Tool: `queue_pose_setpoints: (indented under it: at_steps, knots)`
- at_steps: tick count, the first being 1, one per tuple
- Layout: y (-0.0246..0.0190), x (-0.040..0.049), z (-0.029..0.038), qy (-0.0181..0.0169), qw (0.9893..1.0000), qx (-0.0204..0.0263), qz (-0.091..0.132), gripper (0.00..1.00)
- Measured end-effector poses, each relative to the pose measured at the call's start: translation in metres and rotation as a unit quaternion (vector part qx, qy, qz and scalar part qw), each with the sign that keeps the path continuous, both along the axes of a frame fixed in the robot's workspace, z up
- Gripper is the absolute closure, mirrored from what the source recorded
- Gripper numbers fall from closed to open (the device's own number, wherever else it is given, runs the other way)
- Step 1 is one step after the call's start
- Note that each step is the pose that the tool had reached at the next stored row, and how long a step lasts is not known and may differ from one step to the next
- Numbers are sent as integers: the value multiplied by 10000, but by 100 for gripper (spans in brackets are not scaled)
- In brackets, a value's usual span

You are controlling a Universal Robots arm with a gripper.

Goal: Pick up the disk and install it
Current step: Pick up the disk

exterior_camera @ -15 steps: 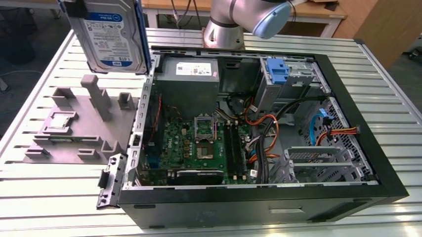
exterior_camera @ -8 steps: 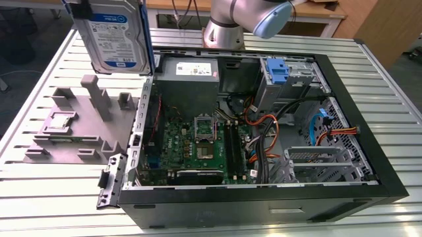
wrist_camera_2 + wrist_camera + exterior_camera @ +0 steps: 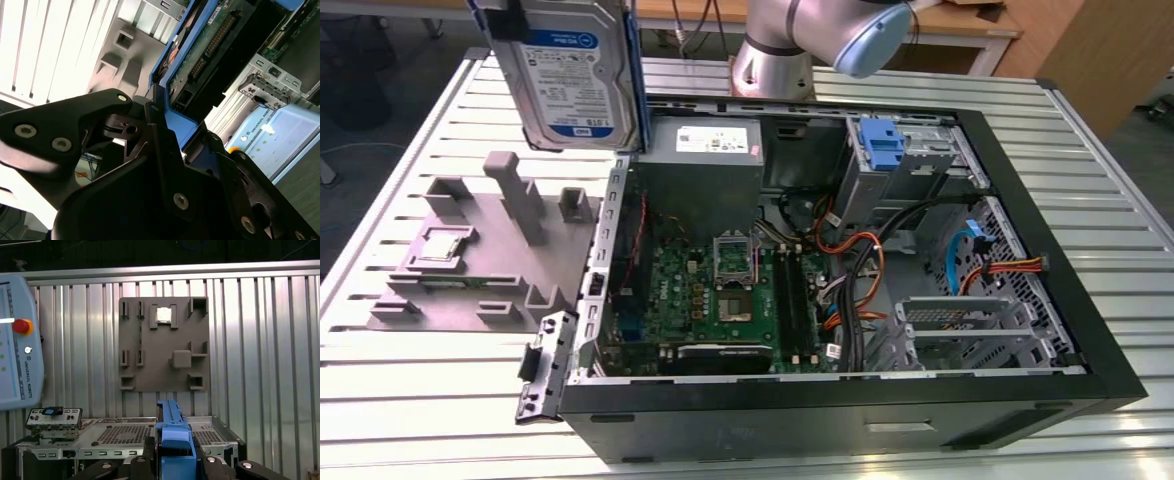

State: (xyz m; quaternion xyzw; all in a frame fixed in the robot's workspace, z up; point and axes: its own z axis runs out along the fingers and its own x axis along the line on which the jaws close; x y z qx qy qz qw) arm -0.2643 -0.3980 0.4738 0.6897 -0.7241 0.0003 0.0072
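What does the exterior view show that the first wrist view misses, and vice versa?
Exterior view: the open computer case with its motherboard, and the labelled face of the disk. First wrist view: a control pendant with a red button, and the gripper clamped on the disk's blue rail. Both: the disk, the grey holder plate and the slatted table.

Counts:
- disk (image 3: 567, 75): one
- claw (image 3: 159, 131): one
- arm (image 3: 807, 35): one
- computer case (image 3: 854, 412): one, open
- motherboard (image 3: 720, 290): one
- power-supply box (image 3: 707, 150): one
- blue bracket (image 3: 883, 150): one
- silver drive cage (image 3: 974, 330): one
- grey holder plate (image 3: 467, 290): one
- square chip (image 3: 438, 247) on plate: one
- pendant (image 3: 17, 355): one
- red button (image 3: 21, 326): one
- slatted surface (image 3: 427, 400): one
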Motion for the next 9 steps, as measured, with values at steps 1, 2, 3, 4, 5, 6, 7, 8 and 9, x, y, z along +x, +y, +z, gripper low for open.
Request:
queue_pose_setpoints:
  at_steps: [1,2,3,4,5,6,7,8,9]
  knots:
    - [0,8,-1,0,10000,0,0,64]
    - [0,14,-2,0,10000,0,0,64]
    - [-2,19,-3,0,10000,0,0,64]
    - [-8,22,-5,0,10000,0,0,64]
    - [-14,25,-6,0,10000,-1,0,64]
    - [-21,27,-7,0,10000,0,0,64]
    - [-31,28,-9,0,10000,0,0,64]
    - [-42,28,-10,0,10000,0,0,64]
    - [-51,28,-11,0,10000,0,0,64]
